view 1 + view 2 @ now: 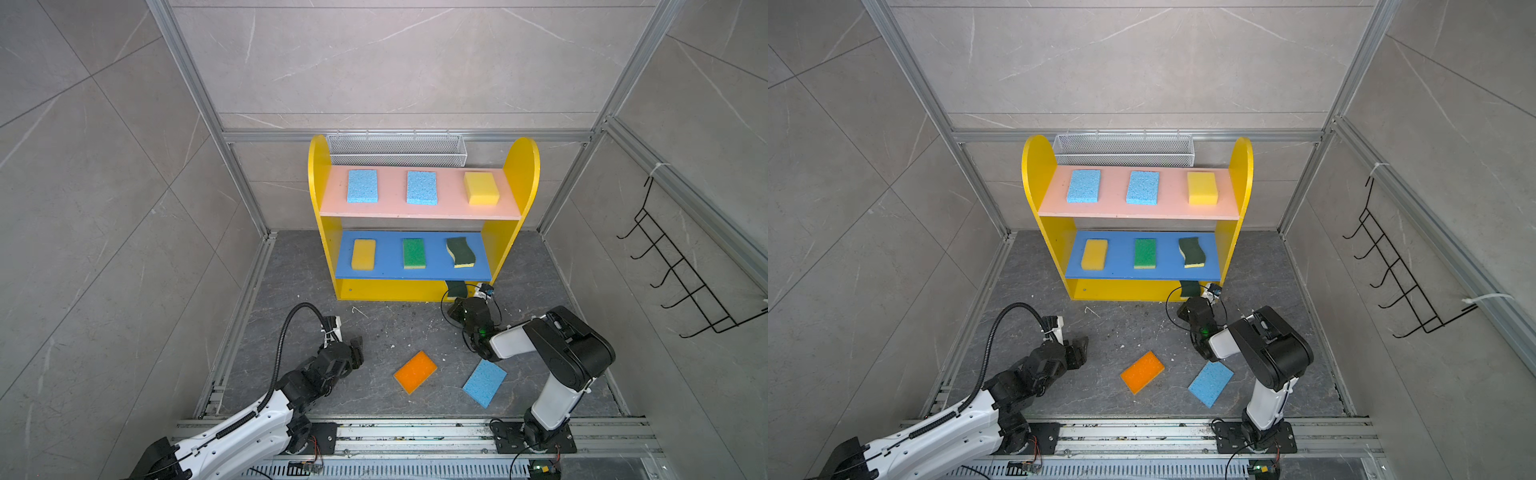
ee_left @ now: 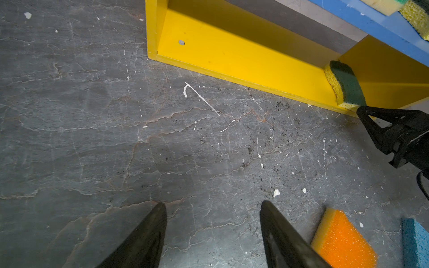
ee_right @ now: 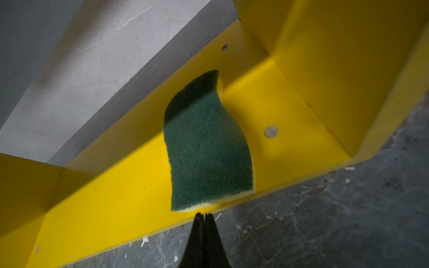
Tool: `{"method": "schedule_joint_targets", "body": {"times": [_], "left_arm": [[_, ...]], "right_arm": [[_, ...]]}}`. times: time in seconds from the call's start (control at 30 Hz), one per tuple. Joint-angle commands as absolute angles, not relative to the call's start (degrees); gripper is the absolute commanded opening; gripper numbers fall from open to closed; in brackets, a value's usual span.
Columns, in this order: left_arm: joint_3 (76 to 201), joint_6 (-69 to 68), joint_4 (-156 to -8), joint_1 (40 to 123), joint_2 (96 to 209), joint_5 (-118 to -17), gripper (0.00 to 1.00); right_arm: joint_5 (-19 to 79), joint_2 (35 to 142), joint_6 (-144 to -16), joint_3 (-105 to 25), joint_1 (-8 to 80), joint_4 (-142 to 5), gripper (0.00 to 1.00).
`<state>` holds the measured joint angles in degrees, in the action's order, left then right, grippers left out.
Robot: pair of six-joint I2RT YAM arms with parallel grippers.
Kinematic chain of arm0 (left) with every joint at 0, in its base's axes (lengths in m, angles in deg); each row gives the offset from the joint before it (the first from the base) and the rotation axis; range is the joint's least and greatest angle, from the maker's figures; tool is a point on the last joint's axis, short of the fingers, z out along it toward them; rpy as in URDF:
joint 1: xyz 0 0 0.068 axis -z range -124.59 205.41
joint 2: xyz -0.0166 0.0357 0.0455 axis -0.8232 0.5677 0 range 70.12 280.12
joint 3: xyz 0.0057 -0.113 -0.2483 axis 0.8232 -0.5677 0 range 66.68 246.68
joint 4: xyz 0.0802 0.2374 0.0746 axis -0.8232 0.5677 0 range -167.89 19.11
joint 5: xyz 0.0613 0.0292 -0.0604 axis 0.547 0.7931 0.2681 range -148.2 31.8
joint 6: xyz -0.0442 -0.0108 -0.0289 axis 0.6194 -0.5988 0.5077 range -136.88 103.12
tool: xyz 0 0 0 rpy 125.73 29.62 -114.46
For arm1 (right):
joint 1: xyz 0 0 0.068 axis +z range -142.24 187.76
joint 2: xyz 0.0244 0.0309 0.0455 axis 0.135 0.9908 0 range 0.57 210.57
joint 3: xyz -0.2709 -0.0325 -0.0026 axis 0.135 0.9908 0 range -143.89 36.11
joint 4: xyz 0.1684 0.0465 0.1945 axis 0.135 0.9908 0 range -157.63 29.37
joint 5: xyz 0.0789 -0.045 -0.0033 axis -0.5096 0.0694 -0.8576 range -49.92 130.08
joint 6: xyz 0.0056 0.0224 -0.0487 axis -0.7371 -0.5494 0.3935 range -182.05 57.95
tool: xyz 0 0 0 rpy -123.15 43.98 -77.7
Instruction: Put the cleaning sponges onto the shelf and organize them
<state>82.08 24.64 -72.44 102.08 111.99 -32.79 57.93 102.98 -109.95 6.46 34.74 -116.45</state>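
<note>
The shelf (image 1: pixel 525 166) holds two light blue sponges (image 1: pixel 362 185) and a yellow one (image 1: pixel 481 188) on its pink board. A yellow (image 1: pixel 363 254), a green (image 1: pixel 414 253) and a wavy dark-green sponge (image 1: pixel 460 252) lie on the blue board. Another wavy dark-green sponge (image 3: pixel 206 143) lies on the yellow base at the right end. My right gripper (image 3: pixel 203 214) is shut, its tips at that sponge's near edge, gripping nothing. An orange sponge (image 1: pixel 415 371) and a light blue sponge (image 1: pixel 484 382) lie on the floor. My left gripper (image 2: pixel 213 203) hangs open and empty over the floor, left of the orange sponge.
A white mesh basket (image 1: pixel 397 149) hangs behind the shelf top. A black wire hook rack (image 1: pixel 681 266) is on the right wall. Aluminium rails (image 1: pixel 415 432) run along the front edge under both arm bases. The right forearm reaches over the floor beside the light blue sponge.
</note>
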Motion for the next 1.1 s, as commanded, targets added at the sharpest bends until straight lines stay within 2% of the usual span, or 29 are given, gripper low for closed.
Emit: {"method": "schedule_joint_targets", "body": {"times": [0.0, 1.07], "left_arm": [[82.0, 23.9, -74.8, 102.1, 112.3, -31.4, 0.67], [80.7, 24.9, -75.7, 102.0, 112.5, -31.4, 0.66]], "right_arm": [[58.9, 105.2, -112.0, 5.3, 35.0, -119.3, 0.05], [60.0, 111.0, -114.7, 3.4, 35.5, -124.1, 0.04]]}}
